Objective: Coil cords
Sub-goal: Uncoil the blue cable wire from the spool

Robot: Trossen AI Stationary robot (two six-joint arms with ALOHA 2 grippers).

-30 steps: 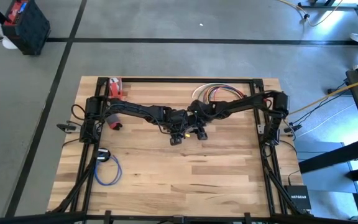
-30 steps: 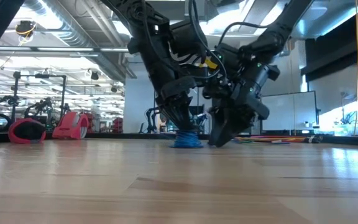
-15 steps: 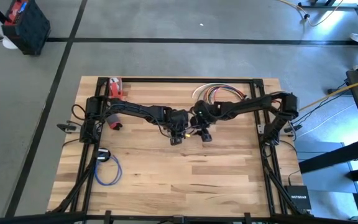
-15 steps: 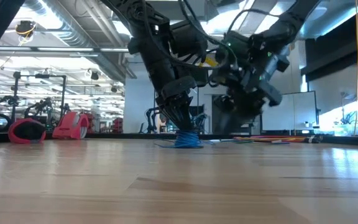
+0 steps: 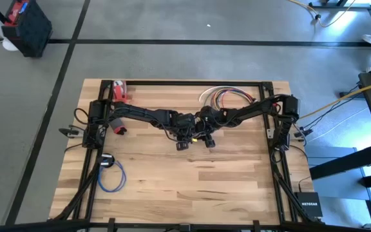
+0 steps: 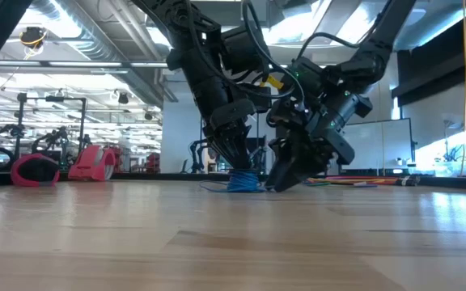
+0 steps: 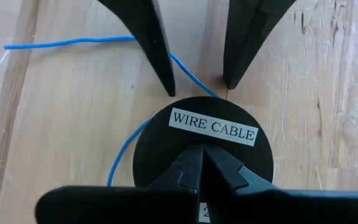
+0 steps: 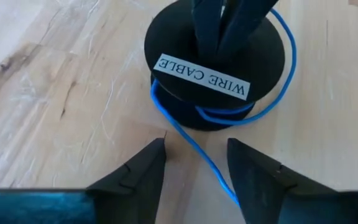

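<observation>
I've got the left gripper pinched tight on the black "WIRE CABLE" spool mid-table, the right gripper gaping astride the loose blue cord beside it; next, I judge, close on that strand and wind it on.

Left hand pinched closed; right hand spread, fingertips down.
</observation>
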